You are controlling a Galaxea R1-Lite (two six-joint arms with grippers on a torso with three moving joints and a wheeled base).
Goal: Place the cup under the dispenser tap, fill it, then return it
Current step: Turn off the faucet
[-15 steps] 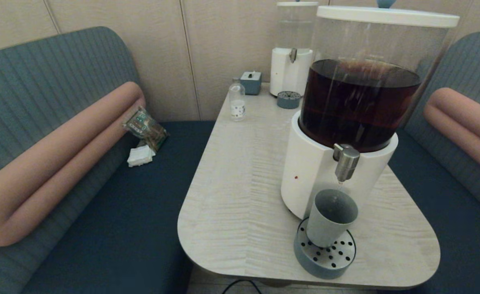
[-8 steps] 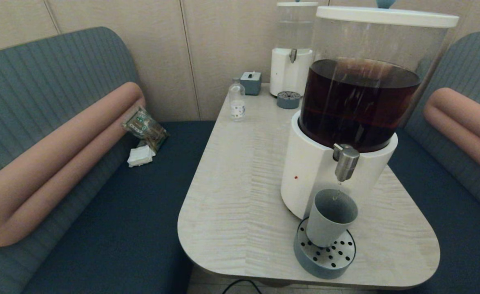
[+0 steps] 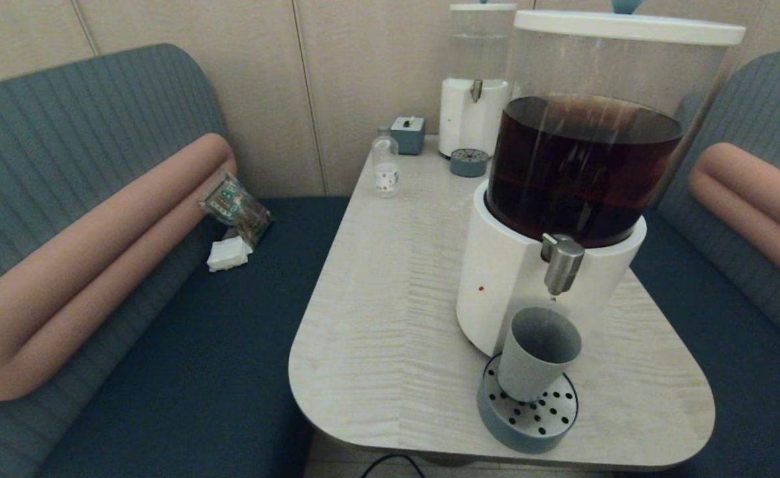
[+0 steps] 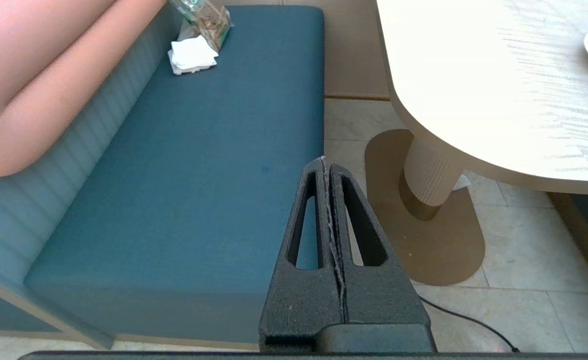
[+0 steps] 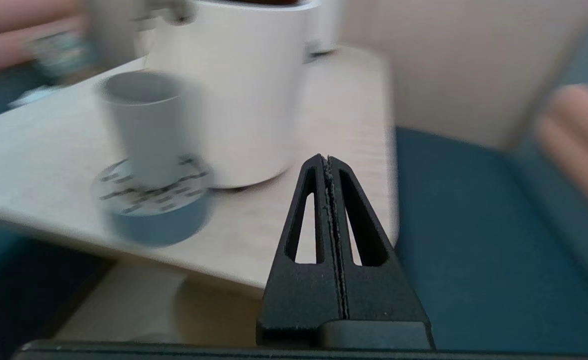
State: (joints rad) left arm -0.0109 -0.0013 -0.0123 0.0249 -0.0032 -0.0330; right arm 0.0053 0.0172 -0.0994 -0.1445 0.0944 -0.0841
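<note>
The cup (image 3: pixel 539 354) stands upright on a round grey-blue perforated drip tray (image 3: pixel 528 415), directly beneath the dispenser tap (image 3: pixel 561 263), at the foot of the large dispenser (image 3: pixel 565 192) with its white base and dark brown liquid. The tray sits on a pale wood-grain surface (image 3: pixel 390 318) with rounded corners, near the edge closest to the robot. Teal upholstered benches (image 3: pixel 184 372) with pink bolsters flank the surface, and beige wall panels close it off behind the dispenser.

The right gripper (image 5: pixel 328 165) has its fingers pressed together, holding nothing, low and off the surface's edge, well apart from the cup. The left gripper (image 4: pixel 326 167) is likewise closed and empty, hanging over the bench and floor, away from the cup.

Beyond the dispenser stand a smaller white dispenser (image 3: pixel 472 99), a second drip tray (image 3: pixel 468 162), a small grey box (image 3: pixel 407 135) and a clear labelled bottle (image 3: pixel 385 163). A snack packet (image 3: pixel 235 208) and folded napkins (image 3: pixel 228 253) lie on the bench.
</note>
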